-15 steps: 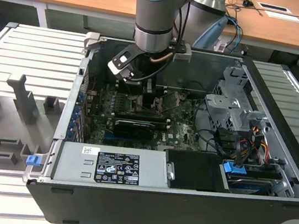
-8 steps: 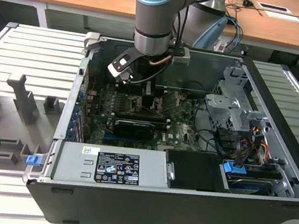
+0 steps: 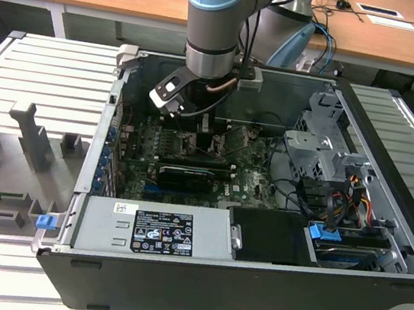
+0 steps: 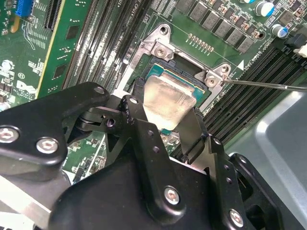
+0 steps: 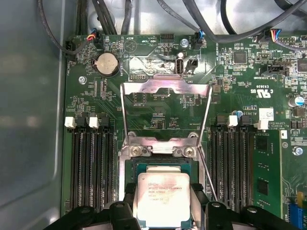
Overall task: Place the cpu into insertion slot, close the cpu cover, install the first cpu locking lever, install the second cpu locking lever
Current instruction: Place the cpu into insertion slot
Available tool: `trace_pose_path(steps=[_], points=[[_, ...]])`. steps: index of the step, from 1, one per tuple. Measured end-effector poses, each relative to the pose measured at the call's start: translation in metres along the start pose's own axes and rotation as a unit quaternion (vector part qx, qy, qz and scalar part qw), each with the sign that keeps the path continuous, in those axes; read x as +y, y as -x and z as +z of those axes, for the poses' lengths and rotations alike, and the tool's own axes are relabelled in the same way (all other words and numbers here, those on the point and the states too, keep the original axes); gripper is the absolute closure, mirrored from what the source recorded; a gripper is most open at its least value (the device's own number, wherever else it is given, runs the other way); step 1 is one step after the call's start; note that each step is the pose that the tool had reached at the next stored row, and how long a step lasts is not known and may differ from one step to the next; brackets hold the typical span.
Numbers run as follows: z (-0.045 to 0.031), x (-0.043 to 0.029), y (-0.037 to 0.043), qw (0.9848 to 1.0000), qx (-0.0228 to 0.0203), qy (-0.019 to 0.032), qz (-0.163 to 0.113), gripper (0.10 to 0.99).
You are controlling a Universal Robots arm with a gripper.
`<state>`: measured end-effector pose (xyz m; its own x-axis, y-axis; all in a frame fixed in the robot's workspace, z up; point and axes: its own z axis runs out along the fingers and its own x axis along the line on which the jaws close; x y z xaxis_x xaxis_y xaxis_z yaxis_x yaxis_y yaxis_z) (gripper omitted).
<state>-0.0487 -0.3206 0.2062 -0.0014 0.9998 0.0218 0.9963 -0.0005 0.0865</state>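
My gripper (image 4: 165, 109) is shut on the cpu (image 4: 167, 101), a flat silver square pinched at two opposite edges by the black fingers (image 4: 139, 98). I hold the cpu (image 5: 162, 199) just over the insertion slot (image 5: 158, 166); the slot's dark bluish floor shows past the chip's far edge. Whether the chip rests in the slot I cannot tell. The cpu cover (image 5: 165, 86) stands swung open beyond the slot, hinged at its far edge. A thin wire locking lever (image 4: 268, 86) sticks out beside the slot, unlatched. In the exterior view the gripper (image 3: 195, 126) reaches down inside the computer case.
Black memory slots (image 5: 91, 167) flank the socket on both sides (image 5: 230, 167). Cables (image 5: 144, 14) hang past the board's far edge. In the case, a power supply (image 3: 154, 228) lies at the front and a drive cage (image 3: 323, 152) at the exterior view's right.
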Motion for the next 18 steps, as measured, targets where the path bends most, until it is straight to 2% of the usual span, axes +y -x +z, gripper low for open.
trace_pose_path(steps=[9,18], points=[[0.0040,0.0001,-0.0020,1.0000,-0.0003,-0.0001,0.000,0.561],[0.0043,0.0002,-0.0021,1.0000,-0.0006,-0.0001,0.000,0.549]])
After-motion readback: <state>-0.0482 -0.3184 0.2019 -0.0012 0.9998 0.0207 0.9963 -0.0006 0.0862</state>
